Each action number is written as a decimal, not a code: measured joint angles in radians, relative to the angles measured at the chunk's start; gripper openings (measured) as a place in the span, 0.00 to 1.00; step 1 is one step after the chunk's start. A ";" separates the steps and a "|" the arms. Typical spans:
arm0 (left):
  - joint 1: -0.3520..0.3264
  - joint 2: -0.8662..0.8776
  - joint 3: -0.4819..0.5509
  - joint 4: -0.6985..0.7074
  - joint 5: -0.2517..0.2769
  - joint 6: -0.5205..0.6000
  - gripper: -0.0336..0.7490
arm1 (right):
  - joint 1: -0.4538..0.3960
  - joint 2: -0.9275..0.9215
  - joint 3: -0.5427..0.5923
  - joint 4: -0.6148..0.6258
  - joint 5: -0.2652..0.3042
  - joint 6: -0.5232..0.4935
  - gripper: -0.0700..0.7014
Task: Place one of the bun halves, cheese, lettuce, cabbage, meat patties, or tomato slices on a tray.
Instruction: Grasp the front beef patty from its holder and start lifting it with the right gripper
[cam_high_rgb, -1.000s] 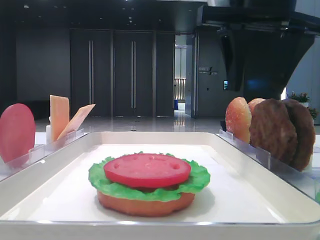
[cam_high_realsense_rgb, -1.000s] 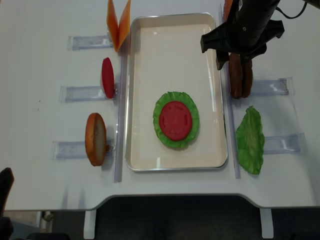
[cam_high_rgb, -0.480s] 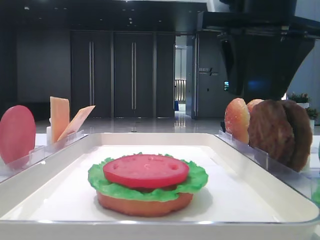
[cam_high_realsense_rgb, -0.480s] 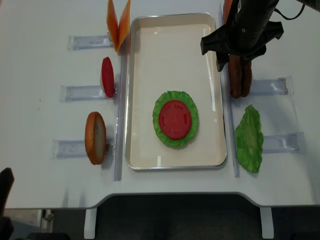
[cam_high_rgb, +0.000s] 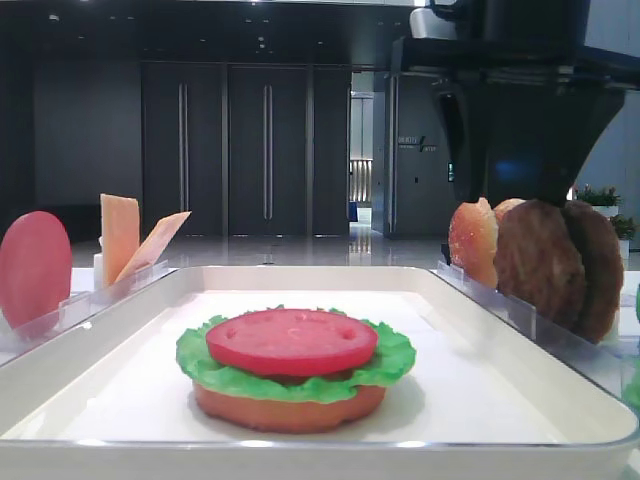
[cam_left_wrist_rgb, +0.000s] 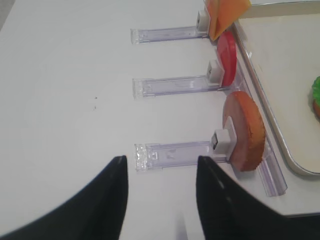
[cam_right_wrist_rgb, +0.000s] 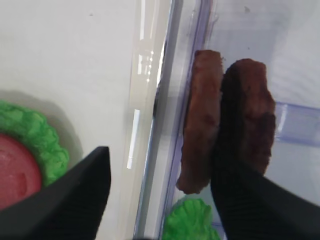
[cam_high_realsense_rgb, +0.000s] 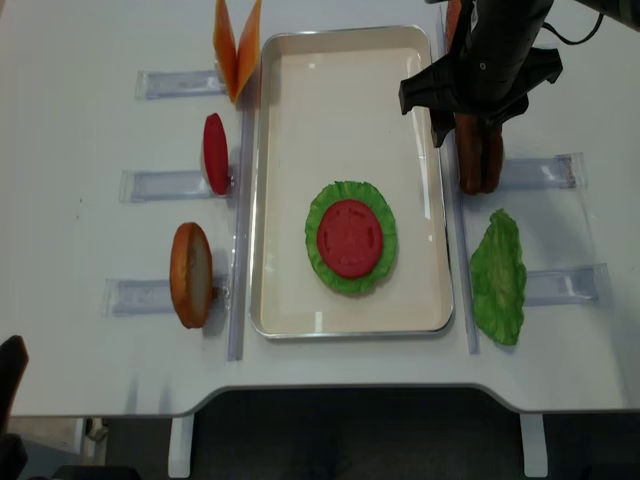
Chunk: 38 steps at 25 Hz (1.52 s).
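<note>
Clear plastic racks (cam_high_realsense_rgb: 165, 185) lay on the white surface (cam_high_realsense_rgb: 80, 120) at both sides. Dark double doors (cam_high_rgb: 225, 150) stood behind.

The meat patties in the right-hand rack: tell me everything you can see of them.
The two dark-brown, grainy round meat patties stand on edge, pressed face to face, in the clear plastic rack just right of the white rectangular tray. The open right gripper hangs above them, not gripping either.
</note>
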 joint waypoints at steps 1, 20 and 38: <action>0.000 0.000 0.000 0.000 0.000 0.000 0.48 | 0.000 0.000 0.000 0.000 -0.004 0.000 0.63; 0.000 0.000 0.000 0.000 0.000 0.000 0.48 | 0.000 0.033 0.000 -0.051 -0.009 0.009 0.60; 0.000 0.000 0.000 0.000 0.000 0.000 0.48 | 0.000 0.033 0.000 -0.102 -0.008 0.048 0.27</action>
